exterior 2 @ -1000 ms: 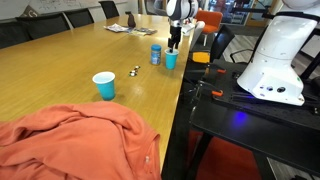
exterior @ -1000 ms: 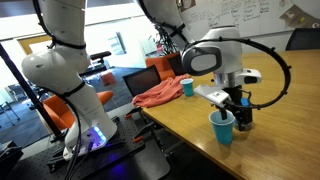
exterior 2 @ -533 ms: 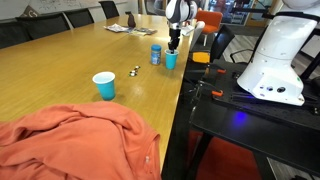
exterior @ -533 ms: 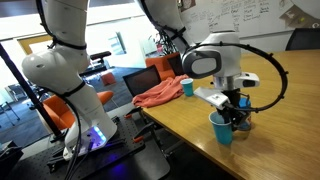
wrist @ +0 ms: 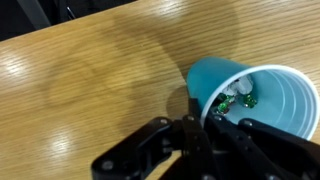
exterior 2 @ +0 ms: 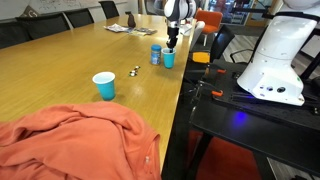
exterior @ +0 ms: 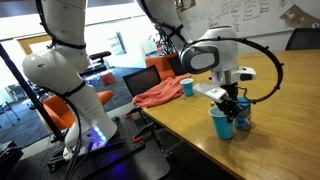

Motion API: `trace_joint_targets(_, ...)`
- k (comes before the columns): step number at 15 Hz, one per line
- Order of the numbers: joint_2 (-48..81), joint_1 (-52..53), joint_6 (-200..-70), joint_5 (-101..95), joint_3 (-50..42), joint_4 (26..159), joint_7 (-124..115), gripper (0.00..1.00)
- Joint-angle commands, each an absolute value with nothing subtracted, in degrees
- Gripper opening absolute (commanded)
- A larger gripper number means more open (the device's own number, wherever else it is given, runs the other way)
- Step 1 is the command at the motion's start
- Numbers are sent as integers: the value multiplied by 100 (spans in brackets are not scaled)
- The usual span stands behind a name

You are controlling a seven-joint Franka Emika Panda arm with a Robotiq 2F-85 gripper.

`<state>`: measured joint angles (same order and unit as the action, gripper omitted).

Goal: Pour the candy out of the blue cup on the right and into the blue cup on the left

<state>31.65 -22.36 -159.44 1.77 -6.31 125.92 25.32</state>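
Observation:
A blue cup [wrist: 262,88] with several candies [wrist: 238,97] in its bottom stands near the table edge, in both exterior views [exterior: 222,126] [exterior 2: 169,60]. My gripper [wrist: 208,118] is shut on its rim, one finger inside the cup and one outside. It comes down on the cup from above [exterior: 232,108] [exterior 2: 172,42]. A second blue cup [exterior: 187,87] [exterior 2: 104,85] stands apart, closer to the orange cloth; what it holds is not visible.
An orange cloth [exterior: 160,94] [exterior 2: 70,140] lies at the table's end. A small blue can [exterior 2: 155,54] stands right beside the held cup. A few loose candies [exterior 2: 134,71] lie between the cups. A laptop [exterior: 140,80] sits off the table.
The jaws have closed from wide open onto the rim of the candy cup. The arm and the held cup have moved a little; the other cup has stayed in place.

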Motion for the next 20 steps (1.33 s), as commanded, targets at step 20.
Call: trace_joint_targets(20,637,-558,-15906,-1159,-438,13392,539,4)
